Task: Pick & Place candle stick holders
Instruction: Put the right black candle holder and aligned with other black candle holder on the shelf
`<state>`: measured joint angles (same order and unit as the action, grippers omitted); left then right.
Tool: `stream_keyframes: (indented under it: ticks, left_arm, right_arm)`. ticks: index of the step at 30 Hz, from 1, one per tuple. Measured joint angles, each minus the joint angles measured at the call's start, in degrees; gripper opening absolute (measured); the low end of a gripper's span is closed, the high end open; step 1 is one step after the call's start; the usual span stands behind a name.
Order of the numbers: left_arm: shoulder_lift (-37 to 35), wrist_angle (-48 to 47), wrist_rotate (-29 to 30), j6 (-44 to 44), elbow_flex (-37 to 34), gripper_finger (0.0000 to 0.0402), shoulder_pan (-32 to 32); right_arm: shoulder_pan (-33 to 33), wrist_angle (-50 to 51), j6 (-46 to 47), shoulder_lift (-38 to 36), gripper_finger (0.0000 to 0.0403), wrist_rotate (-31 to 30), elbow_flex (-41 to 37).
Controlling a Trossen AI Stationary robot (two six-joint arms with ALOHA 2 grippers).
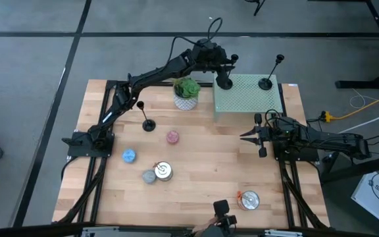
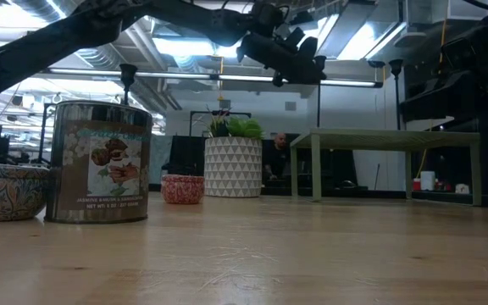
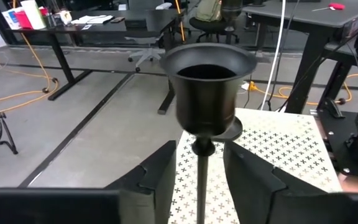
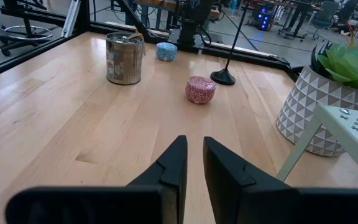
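A light wooden table (image 1: 196,171) carries a pale green perforated stand (image 1: 252,99) at its far right, where two black candle stick holders (image 1: 224,82) now sit; a third holder (image 1: 149,125) waits on the bare wood near the potted succulent (image 1: 187,92). The left gripper (image 3: 197,180) hovers over the stand's far-left corner, its fingers parted either side of the holder's thin stem without visibly pinching it. Risk: lifting away off-centre could snag the cup and topple the tall, narrow holder off the stand's edge. The right gripper (image 4: 191,165) idles beside the stand, fingers nearly pressed together, empty.
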<state>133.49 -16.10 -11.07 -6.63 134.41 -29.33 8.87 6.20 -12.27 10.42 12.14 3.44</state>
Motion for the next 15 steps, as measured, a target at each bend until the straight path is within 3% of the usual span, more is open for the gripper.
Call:
stream_keyframes:
  ticks: [8,15]
  left_arm:
    - [0.00,-0.03,0.00,-0.02,0.02,0.0168,0.10]
    - [0.00,-2.16,0.04,-0.09,0.01,0.0173,0.10]
  right_arm:
    - [0.01,0.01,0.00,0.01,0.0054,-0.01,0.00]
    - [0.01,0.00,0.00,0.00,0.0054,-0.01,0.00]
